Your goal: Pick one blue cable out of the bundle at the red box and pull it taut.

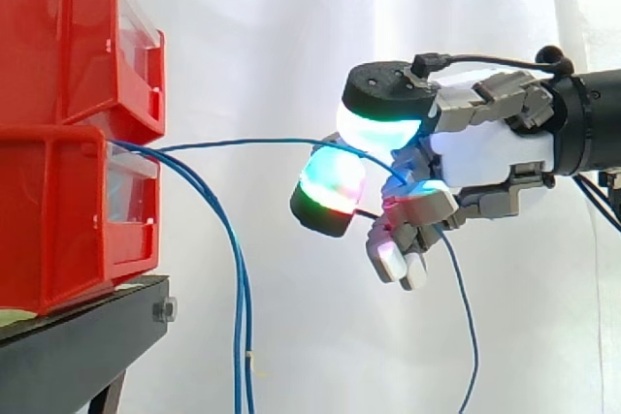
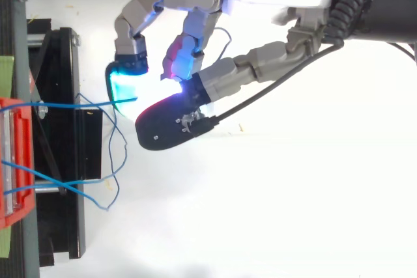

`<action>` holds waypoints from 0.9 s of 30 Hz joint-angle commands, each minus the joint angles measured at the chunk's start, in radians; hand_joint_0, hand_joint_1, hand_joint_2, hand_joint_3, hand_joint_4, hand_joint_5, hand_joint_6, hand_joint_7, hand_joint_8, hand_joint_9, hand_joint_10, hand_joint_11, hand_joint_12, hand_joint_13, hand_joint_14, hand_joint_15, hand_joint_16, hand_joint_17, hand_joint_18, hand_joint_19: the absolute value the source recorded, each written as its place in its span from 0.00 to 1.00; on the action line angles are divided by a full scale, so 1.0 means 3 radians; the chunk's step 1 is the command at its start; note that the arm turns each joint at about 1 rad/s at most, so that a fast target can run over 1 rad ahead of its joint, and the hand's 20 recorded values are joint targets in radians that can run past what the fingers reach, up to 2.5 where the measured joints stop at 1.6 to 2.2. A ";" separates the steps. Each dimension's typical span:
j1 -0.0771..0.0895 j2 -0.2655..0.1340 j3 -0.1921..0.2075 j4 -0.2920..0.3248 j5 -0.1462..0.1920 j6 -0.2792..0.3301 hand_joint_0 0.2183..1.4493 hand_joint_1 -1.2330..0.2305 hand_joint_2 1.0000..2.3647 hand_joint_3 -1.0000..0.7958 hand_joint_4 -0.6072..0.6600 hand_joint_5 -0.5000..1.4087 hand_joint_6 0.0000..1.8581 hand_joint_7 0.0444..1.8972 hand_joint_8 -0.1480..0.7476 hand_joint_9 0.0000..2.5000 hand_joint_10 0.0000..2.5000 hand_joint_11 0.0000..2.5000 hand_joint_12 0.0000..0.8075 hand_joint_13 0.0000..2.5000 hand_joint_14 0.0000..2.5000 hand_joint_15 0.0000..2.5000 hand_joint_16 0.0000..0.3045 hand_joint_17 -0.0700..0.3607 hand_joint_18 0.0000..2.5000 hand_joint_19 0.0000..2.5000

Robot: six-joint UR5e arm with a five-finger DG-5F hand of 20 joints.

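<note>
Two red bins (image 1: 68,123) are stacked on the black stand (image 1: 78,346) at the left. Several thin blue cables come out between them. One blue cable (image 1: 252,143) runs almost level and nearly straight from the bins to my hand (image 1: 490,157). It passes between two curled fingers with glowing pads (image 1: 380,125) that close on it. Past the hand its free end droops to the lower right. In the top view the same cable (image 2: 71,104) goes out of sight at the cyan pad (image 2: 120,86). The other blue cables (image 1: 238,288) hang slack beside the stand.
A white curtain (image 1: 291,26) hangs behind the work. The slack cables loop over the stand's edge (image 2: 111,161) in the top view. The arm enters from the right, with open space below and right of the hand.
</note>
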 commanded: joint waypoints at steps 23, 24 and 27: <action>0.0001 0.0000 0.0001 -0.0021 0.0003 0.0000 0.34 0.25 0.01 0.49 0.53 0.21 0.49 0.50 0.62 0.49 0.00 0.46 0.50 0.39 0.01 0.23 0.17 0.44 0.37 0.25; 0.0001 0.0000 0.0001 -0.0016 -0.0002 0.0000 0.35 0.24 0.01 0.49 0.53 0.21 0.49 0.51 0.62 0.49 0.00 0.46 0.50 0.39 0.01 0.23 0.17 0.44 0.37 0.24; 0.0001 0.0000 0.0001 -0.0021 0.0003 0.0000 0.36 0.23 0.02 0.51 0.52 0.21 0.49 0.54 0.61 0.49 0.00 0.46 0.49 0.39 0.01 0.23 0.17 0.43 0.37 0.24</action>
